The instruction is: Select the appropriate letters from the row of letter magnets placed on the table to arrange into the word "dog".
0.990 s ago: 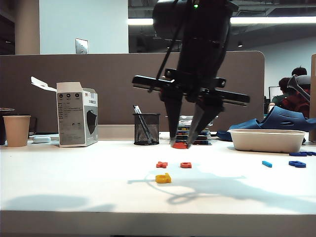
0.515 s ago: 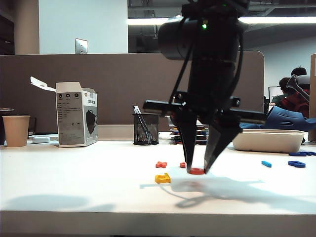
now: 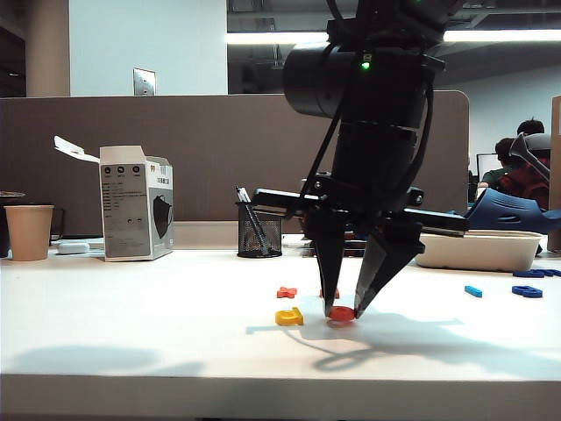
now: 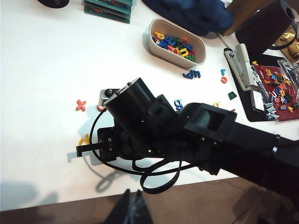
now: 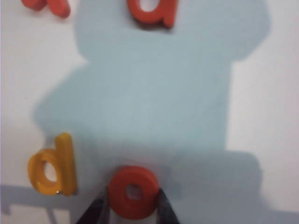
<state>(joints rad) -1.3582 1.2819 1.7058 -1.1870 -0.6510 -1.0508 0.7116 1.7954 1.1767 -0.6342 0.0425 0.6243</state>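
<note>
Right gripper (image 3: 342, 313) points straight down at the table (image 3: 131, 333), fingertips clamped on either side of the red-orange "o" (image 5: 134, 191), which sits at or just above the surface, just beside the yellow "d" (image 5: 52, 171) on its right in the exterior view. Further back lie the red-orange "x" (image 3: 287, 292) and another red-orange letter (image 5: 152, 11). Dark blue "g" (image 4: 178, 103) lies apart, toward the white tray (image 4: 154, 44) of spare letters. Left gripper is raised above the scene and out of the exterior view; it is closed and empty. Step in hand, as judged: placing the second letter of "dog". Next move calls for parting the fingers without nudging the "o" into the "d", lifting clear, then fetching the "g" and setting it after the "o".
</note>
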